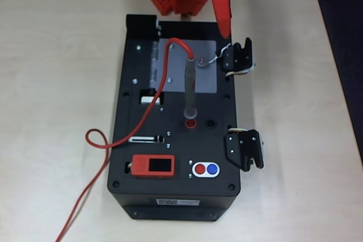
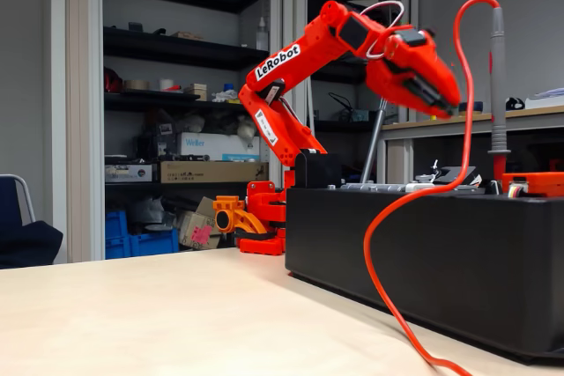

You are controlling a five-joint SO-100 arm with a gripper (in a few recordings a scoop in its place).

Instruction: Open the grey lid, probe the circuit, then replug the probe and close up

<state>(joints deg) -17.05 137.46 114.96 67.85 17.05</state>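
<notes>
Nearest me in the overhead view I see the black box point(image 1: 176, 196) standing on the pale table point(image 1: 51, 83), its front end carrying an orange display module point(image 1: 153, 166) and a white panel with a red and a blue button point(image 1: 205, 169). The red cable point(image 1: 93, 140) trails off the table's near edge, loops once beside the box, then climbs over its top. Farther in, the probe point(image 1: 190, 92) stands upright with its tip in the red socket point(image 1: 190, 122), a black socket point(image 1: 211, 123) just beside it. Two black latches point(image 1: 245, 148) hang off the box's right side. Beyond the probe, the grey lid point(image 1: 207, 80) lies flat and closed. The gripper point(image 2: 434, 94) hangs above the box's far end in the fixed view, clear of the probe; its fingers are together, with nothing between them.
</notes>
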